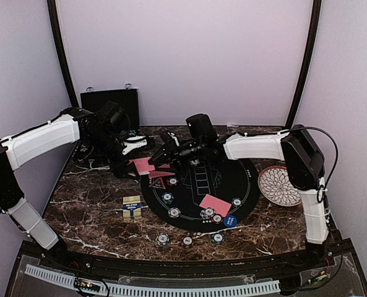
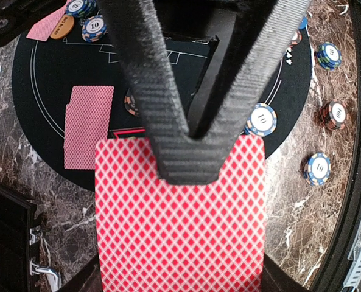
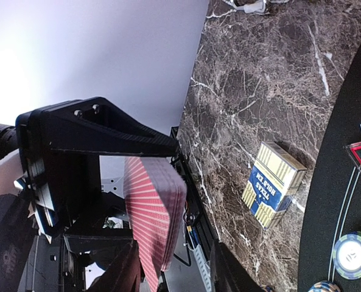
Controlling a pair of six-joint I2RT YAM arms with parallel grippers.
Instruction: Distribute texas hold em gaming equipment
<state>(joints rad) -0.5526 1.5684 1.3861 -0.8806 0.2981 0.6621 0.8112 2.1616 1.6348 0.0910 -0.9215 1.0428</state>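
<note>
- Red-backed deck of playing cards (image 2: 180,225) is held at its two long sides by the left fingers (image 2: 189,165), which are clenched tight on it. The deck is in the air over the far left rim of the mat.
- Black, round, and printed with white lines, the mat (image 1: 233,179) lies on the brown marble desk (image 1: 90,210).
- Black right fingers (image 3: 226,271) stand apart on either side of the same deck's edge. One looks close against the cards and a gap shows at the other, so they are not clamped on it.
- Red again, a face-down pair of cards (image 2: 89,125) lies overlapped on the mat below the held deck.
- A second pair (image 1: 215,204) lies on the mat's near right part, with poker chips touching it and a blue button disc (image 1: 230,221) just beside, at the rim.
- Blue-and-white striped poker chips (image 1: 168,198) are scattered over the mat, and three more chips (image 1: 187,241) sit in a row on the desk in front of it.
- Blue and yellow card box (image 1: 132,207) lies flat on the desk left of the mat.
- White petal-patterned plate (image 1: 279,185) sits to the right of the mat, and a black case (image 1: 109,102) stands against the back wall.
</note>
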